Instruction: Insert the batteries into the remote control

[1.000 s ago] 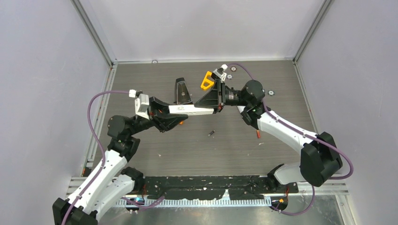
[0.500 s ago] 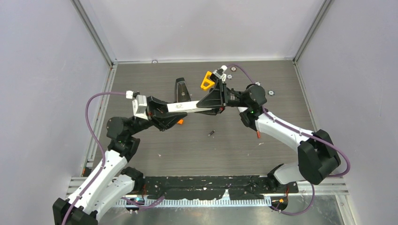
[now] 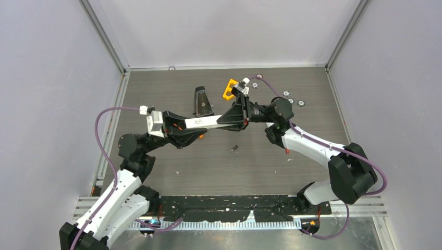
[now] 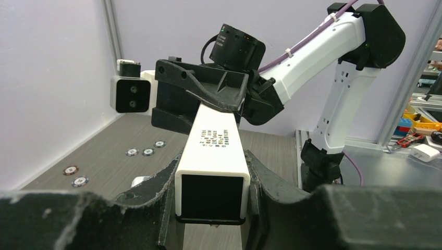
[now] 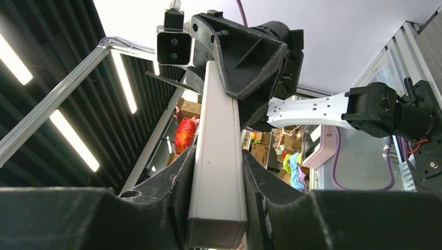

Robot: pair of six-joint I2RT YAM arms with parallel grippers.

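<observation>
A long white remote control (image 3: 202, 121) hangs above the table, held at both ends. My left gripper (image 3: 180, 128) is shut on its left end; in the left wrist view the remote control (image 4: 213, 151) shows a dark square end face between my left gripper's (image 4: 212, 174) pads. My right gripper (image 3: 235, 115) is shut on the other end; its pads press both sides of the remote control (image 5: 218, 156) in the right wrist view, right gripper (image 5: 217, 174). A dark grey battery (image 3: 235, 148) lies on the table. An orange battery (image 3: 200, 136) peeks out under the left gripper.
A black wedge-shaped stand (image 3: 203, 100) and an orange-yellow part (image 3: 229, 88) sit toward the back. Several round silver discs (image 3: 291, 100) lie at the back right, also discs (image 4: 139, 152) in the left wrist view. Grey walls enclose three sides.
The right gripper's jaws closed in on the remote's right end. Both arms and the remote shifted slightly left, and more silver discs came into view behind the right arm.
</observation>
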